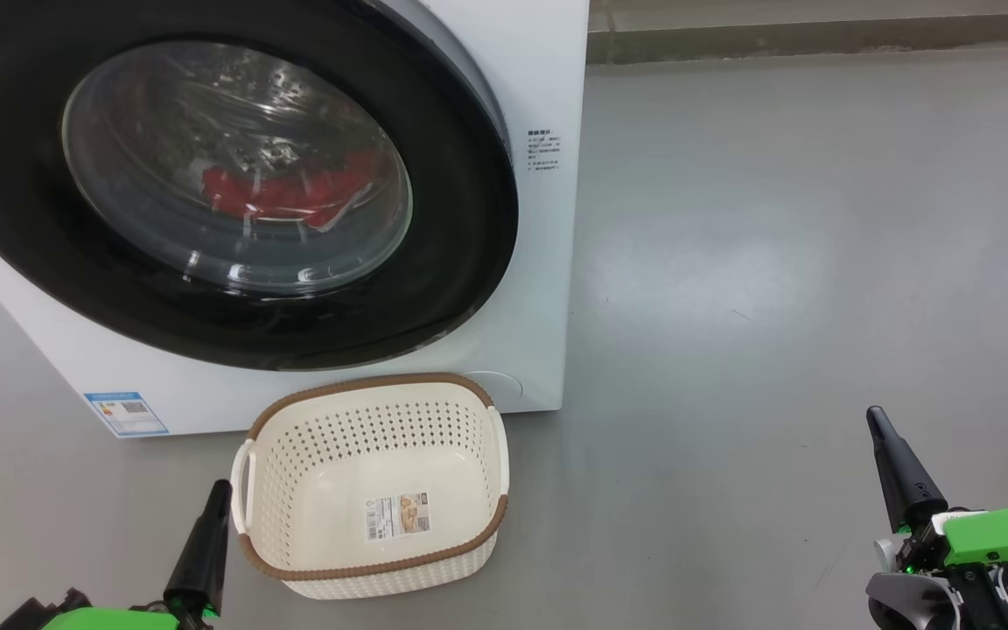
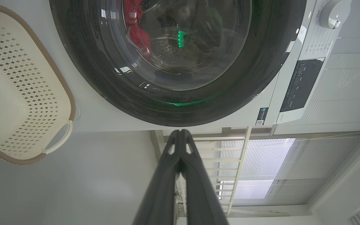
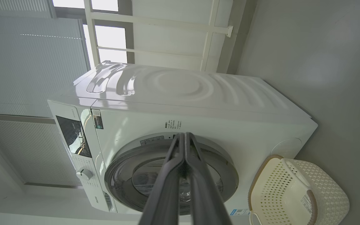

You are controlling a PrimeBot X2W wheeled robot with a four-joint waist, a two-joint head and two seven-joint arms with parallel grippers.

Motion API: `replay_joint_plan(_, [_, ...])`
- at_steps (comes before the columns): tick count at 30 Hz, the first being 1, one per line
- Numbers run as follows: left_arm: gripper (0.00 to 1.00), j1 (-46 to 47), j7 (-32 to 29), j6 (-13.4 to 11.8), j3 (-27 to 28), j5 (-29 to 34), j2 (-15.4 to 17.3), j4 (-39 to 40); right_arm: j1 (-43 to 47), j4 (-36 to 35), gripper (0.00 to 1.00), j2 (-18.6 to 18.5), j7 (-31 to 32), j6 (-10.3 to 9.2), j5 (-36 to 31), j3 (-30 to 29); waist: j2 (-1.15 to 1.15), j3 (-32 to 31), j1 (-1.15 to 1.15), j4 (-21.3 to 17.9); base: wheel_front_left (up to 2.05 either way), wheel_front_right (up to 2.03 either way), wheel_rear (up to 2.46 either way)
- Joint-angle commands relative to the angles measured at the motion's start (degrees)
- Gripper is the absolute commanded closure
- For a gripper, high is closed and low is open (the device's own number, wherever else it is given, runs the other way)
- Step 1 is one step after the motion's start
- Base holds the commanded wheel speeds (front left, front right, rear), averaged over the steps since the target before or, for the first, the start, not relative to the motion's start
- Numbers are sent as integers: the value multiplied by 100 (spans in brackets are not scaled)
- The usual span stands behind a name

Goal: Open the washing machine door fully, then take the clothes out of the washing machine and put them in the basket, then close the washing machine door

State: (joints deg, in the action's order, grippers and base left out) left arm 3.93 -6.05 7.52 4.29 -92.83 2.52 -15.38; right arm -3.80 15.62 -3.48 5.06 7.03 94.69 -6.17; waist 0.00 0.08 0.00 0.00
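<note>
At the lower left of the head view, the left pincer [image 1: 220, 492] has its two dark fingers pressed flat together with nothing between them. Its tip is just beside the left white handle of the basket [image 1: 364, 386]. The right pincer [image 1: 877, 420] at the lower right is likewise fully closed and empty. It is above bare grey floor [image 1: 775, 262], well apart from the basket and the machine. Both wrist views show each pair of fingers meeting at the tips with no gap.

One washing machine [image 1: 548, 87] stands on the floor, white and boxy, with one blue label [image 1: 126, 413] at its lower corner. Its one washing machine door [image 1: 460, 262] is shut against the front, a wide black rim around a bulging glass bowl. Through the glass the clothes [image 1: 285, 188] show as one bright red bundle lying low in the steel drum.

One basket sits on the floor just in front of the machine, below the door. It is cream with perforated sides, a brown rim and two white handles. It holds no clothes, and one sticker [image 1: 397, 514] is on its bottom.
</note>
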Motion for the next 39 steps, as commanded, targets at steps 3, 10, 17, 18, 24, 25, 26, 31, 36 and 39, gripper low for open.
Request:
replay_joint_plan(3, [100, 251, -33, -3, 211, 57, 50, 112, -251, -145, 100, -52, 23, 46, -127, 114, 0, 0, 0, 0, 0, 0, 0])
replay_joint_plan(10, [100, 252, -35, -3, 213, 58, 49, 112, -252, -145, 100, -46, 29, 46, -134, 105, 0, 0, 0, 0, 0, 0, 0])
replay_joint_plan(17, [0, -157, 36, 0, -53, 14, -47, -196, 150, 220, 0, 84, -29, -1, 7, 3, 0, 5, 0, 0, 0, 0, 0])
replay_joint_plan(18, [0, -159, 53, 0, -57, 25, -46, -182, 155, 210, 0, 84, -45, -1, 3, 10, 0, 6, 2, 1, 0, 0, 0])
replay_joint_plan(24, [0, -181, 156, 0, -85, 143, -37, -114, 203, 152, 0, 72, -141, 1, -78, 72, 0, -3, 4, 17, 0, 0, 0])
replay_joint_plan(25, [0, -184, 173, 0, -87, 183, -33, -99, 211, 145, 0, 63, -158, 2, -107, 86, 0, 0, 1, 20, 0, 0, 0])
replay_joint_plan(26, [0, -188, 190, 0, -90, 230, -29, -85, 217, 139, 0, 53, -175, 2, -142, 102, 0, 3, 1, 22, 0, 0, 0])
replay_joint_plan(31, [0, -207, 274, 0, -93, 565, -16, -35, 238, 136, 0, 6, -259, 4, -361, 191, 0, 5, 0, 33, 0, 0, 0])
replay_joint_plan(36, [0, -227, 358, -1, -82, 996, -22, 38, 253, 125, 0, -15, -340, 6, -607, 261, 0, 5, 0, 44, 0, 0, 0])
replay_joint_plan(39, [0, -241, 409, -1, -94, 1287, -24, 99, 262, 112, 0, -23, -388, 7, -775, 296, 0, 7, 0, 49, 0, 0, 0])
